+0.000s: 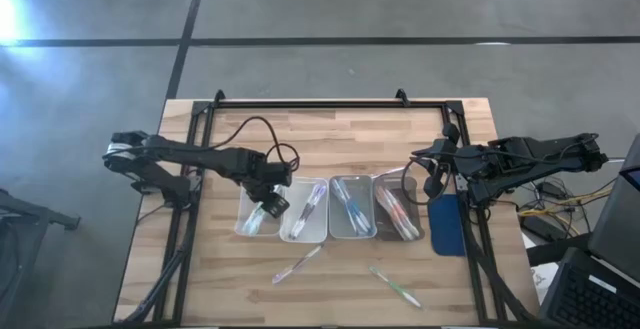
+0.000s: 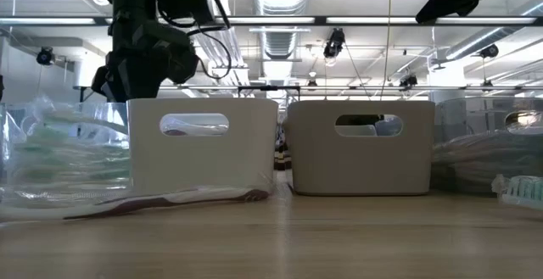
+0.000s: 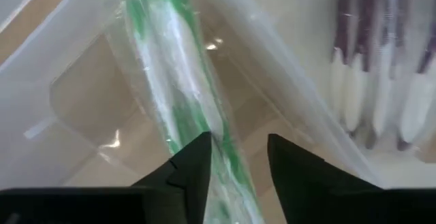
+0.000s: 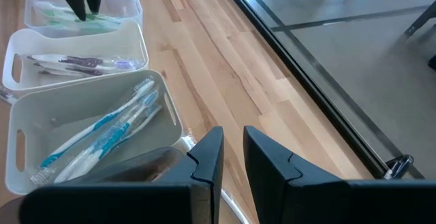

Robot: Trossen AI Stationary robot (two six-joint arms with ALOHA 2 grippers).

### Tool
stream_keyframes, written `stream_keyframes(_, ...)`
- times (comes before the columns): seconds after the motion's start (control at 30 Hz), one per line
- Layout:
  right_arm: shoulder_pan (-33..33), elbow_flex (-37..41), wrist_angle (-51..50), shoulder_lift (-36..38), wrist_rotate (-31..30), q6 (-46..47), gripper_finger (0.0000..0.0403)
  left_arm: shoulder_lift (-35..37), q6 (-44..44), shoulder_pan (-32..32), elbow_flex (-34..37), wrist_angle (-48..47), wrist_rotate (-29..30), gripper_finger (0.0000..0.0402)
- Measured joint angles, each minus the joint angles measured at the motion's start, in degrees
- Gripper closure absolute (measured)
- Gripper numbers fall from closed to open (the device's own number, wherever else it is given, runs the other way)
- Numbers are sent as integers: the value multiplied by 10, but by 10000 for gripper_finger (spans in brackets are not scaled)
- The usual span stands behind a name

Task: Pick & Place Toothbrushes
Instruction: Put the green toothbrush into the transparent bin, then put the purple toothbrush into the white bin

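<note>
Four trays stand in a row mid-table. The leftmost, clear tray [image 1: 250, 219] holds green toothbrushes [image 3: 170, 60]; the others hold purple [image 4: 82, 62], blue [image 4: 102, 135] and red-pink [image 1: 398, 212] ones. My left gripper [image 1: 271, 202] [image 3: 238, 163] points down into the clear tray, open, its fingers on either side of a wrapped green toothbrush lying there. Two loose toothbrushes [image 1: 298, 265] [image 1: 395, 286] lie on the wood nearer the front edge. My right gripper [image 1: 432, 174] [image 4: 234, 149] hangs raised beyond the right end of the row, a narrow gap between its fingers and nothing in it. My left gripper stands open over the green toothbrush's wrapped middle [image 3: 218, 149], fingers pointing down and set across it. The toothbrush lies in the clear tray. Whether one finger [image 3: 194, 166] touches the wrapping I cannot tell.
A dark blue flat object [image 1: 448, 224] lies right of the trays. A black frame [image 1: 310, 104] runs along the table's far, left and right sides. Bare wood shows in front of and behind the tray row.
</note>
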State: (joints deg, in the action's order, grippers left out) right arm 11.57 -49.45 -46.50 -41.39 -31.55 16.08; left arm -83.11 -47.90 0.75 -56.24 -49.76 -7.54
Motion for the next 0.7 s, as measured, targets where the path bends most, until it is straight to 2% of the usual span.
stream_keyframes(0.23, 0, 0, 0, 0, 0, 0, 351, 0, 21, 0, -27, -41, -29, 230)
stream_keyframes(0.53, 0, 0, 0, 0, 0, 0, 351, 1, 24, 0, -53, -111, -35, 231)
stream_keyframes(0.7, 0, 0, 0, 0, 0, 0, 351, 14, 24, 0, -66, -113, -35, 232)
